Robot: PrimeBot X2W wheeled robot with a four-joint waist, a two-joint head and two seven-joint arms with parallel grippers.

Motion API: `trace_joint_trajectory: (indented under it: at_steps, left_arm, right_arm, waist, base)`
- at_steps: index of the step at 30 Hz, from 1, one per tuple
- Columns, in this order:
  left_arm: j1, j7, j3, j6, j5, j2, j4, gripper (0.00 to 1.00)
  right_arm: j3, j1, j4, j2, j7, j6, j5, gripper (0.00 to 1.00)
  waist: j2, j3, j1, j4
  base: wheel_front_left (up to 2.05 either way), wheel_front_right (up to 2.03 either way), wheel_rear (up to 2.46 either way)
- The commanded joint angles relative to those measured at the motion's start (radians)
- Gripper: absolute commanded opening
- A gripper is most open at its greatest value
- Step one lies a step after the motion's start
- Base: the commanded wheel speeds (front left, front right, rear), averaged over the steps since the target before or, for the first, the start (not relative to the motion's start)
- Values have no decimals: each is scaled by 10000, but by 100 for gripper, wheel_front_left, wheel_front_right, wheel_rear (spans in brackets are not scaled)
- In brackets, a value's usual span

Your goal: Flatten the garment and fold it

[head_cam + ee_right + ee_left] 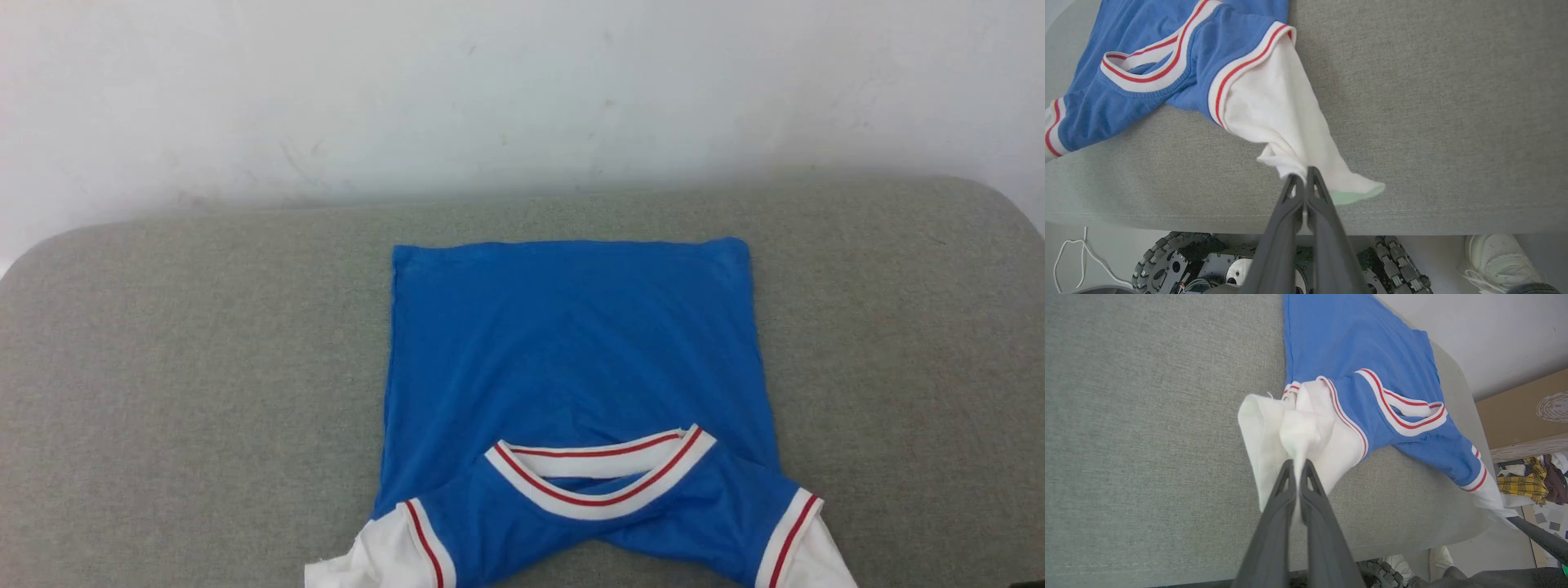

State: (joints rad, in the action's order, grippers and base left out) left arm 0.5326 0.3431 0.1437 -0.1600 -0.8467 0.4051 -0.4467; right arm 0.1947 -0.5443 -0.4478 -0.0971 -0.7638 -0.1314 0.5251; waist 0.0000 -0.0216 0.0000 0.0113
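Observation:
The garment point(571, 351) is a bright blue T-shirt lying on a grey cushioned surface, its straight hem at the far end and its white red-striped collar point(600, 478) toward me. Both white sleeves run off the head view's bottom edge. In the left wrist view my left gripper point(1299, 462) is shut on the bunched white sleeve point(1290, 428). Over on the other shoulder, my right gripper point(1301, 176) is shut on the other white sleeve point(1274, 114), lifted near the surface's front edge.
The grey cushioned surface point(163, 367) stretches wide on both sides of the shirt, with a white wall point(522, 90) behind it. Below its front edge are the robot's wheeled base point(1180, 261) and a person's white shoe point(1498, 253). A cardboard box point(1523, 412) and piled clothes point(1531, 477) stand off to one side.

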Motion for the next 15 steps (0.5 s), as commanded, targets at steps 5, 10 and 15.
trace_joint_trajectory:
  at_steps: [5,10,15]
  left_arm:
    - [-155,-10,99,-87,52,-50,-205,0]
    - [-362,-57,133,-115,151,-71,-313,0]
    - [-659,-329,154,-88,349,-169,-545,0]
  right_arm:
    - [-46,173,359,185,603,7,-462,100]
    - [-143,672,222,47,820,7,-763,100]
    - [226,2348,-233,12,1329,7,-1198,100]
  waist:
    - [0,111,0,54]
    - [0,139,0,27]
    - [0,-264,0,50]
  base:
    - [0,0,0]
    - [0,0,0]
    - [0,0,0]
